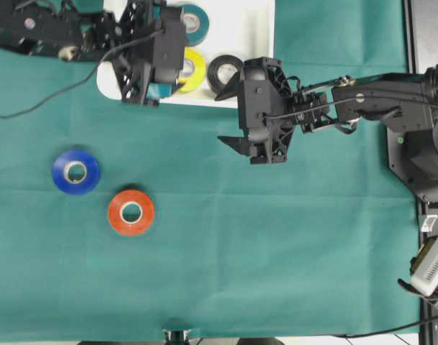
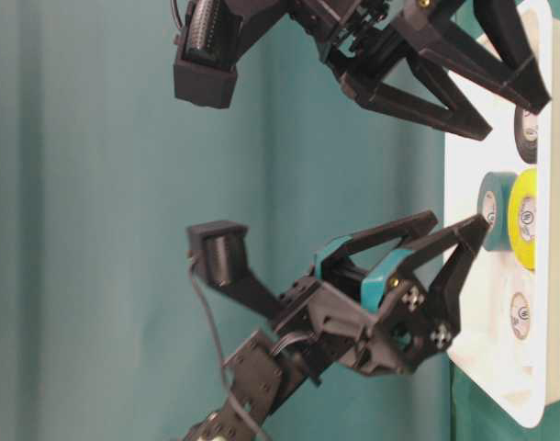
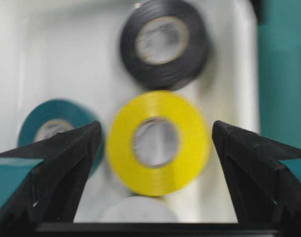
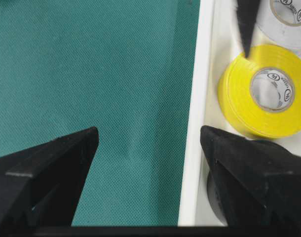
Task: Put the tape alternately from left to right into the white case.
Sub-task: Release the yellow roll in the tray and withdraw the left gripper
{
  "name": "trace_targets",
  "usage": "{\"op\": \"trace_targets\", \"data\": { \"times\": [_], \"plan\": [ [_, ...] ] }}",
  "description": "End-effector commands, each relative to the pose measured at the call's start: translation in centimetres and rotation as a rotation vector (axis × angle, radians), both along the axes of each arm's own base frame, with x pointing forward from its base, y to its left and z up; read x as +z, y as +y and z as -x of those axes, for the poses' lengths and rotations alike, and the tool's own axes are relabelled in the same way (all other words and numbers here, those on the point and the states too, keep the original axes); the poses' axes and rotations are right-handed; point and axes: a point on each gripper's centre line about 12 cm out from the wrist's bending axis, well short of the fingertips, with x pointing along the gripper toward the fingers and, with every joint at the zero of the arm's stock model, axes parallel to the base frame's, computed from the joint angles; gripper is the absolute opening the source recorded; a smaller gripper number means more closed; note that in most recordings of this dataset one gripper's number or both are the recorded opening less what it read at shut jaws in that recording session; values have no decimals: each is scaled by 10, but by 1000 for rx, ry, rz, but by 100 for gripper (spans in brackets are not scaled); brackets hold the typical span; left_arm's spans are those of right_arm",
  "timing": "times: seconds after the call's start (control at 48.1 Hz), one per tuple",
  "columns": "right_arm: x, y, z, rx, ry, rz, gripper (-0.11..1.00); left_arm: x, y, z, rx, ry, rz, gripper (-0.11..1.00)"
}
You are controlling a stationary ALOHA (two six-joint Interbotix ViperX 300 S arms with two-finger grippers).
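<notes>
- Lying flat in the case (image 1: 255, 29) are the yellow roll (image 3: 158, 142), black roll (image 3: 164, 42), teal roll (image 3: 49, 123) and white roll (image 4: 283, 22).
- Hovering over the case's near edge, the left gripper (image 3: 155, 148) is spread wide, empty, flanking the yellow roll.
- The right gripper (image 1: 230, 115), spread and empty, hangs just outside the case.
- The blue roll (image 1: 75, 172) and red roll (image 1: 131, 212) sit on the green cloth (image 1: 276, 251), well apart from the case.

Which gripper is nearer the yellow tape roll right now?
Left. The left gripper hangs open directly over the yellow tape roll; the right gripper hangs open outside the white case.
</notes>
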Motion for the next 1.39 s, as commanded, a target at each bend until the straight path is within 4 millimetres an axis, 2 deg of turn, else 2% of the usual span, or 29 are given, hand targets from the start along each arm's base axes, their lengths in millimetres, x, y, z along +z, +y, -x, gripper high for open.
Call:
{"op": "trace_targets", "data": {
  "times": [0.0, 0.229, 0.749, 1.061, 1.373],
  "plan": [
    [12, 1, -2, 8, -39, 2, 85, 24, -15, 2, -31, -56, -8, 97],
    [12, 1, -2, 9, -39, 3, 85, 26, -50, 17, -104, -52, 1, 97],
    [12, 1, -2, 7, -39, 1, 85, 26, -88, 51, -127, -41, 93, 97],
    [11, 1, -1, 9, -37, 3, 85, 18, -101, 64, -119, 26, 145, 97],
    [11, 1, -1, 8, -36, 2, 85, 17, -102, 72, -101, 38, 168, 97]
  ]
}}
